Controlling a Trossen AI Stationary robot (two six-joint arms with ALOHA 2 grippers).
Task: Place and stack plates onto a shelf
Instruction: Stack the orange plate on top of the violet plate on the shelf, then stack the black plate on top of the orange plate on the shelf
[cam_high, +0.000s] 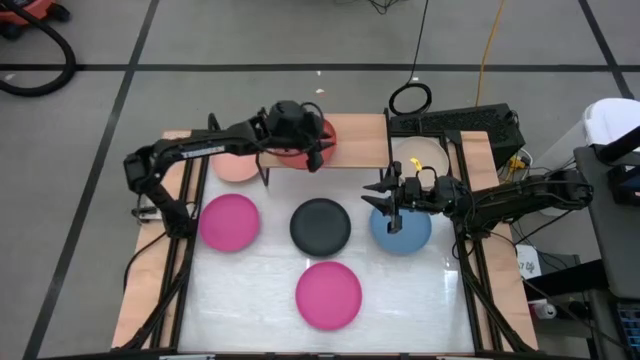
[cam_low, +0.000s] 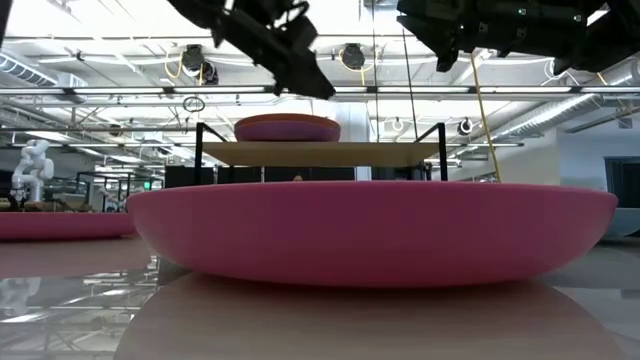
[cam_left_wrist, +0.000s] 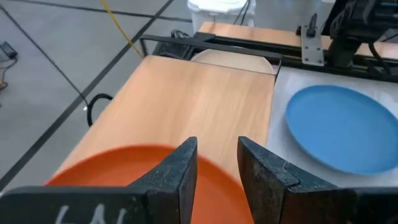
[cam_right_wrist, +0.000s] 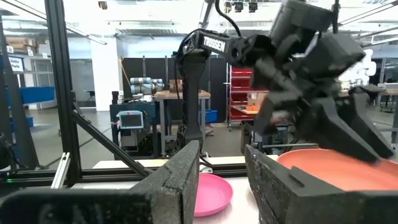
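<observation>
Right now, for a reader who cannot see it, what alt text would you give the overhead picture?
Seen from above, the left gripper hovers over a red plate on a low wooden shelf, while the right gripper hangs over a blue plate. Two magenta plates and a black plate lie on the white table.

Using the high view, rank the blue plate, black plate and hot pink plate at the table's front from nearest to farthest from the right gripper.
From the right gripper:
1. Blue plate, directly under it, on the right.
2. Black plate, mid-table, to its left.
3. Hot pink plate, at the front edge, farthest.
</observation>
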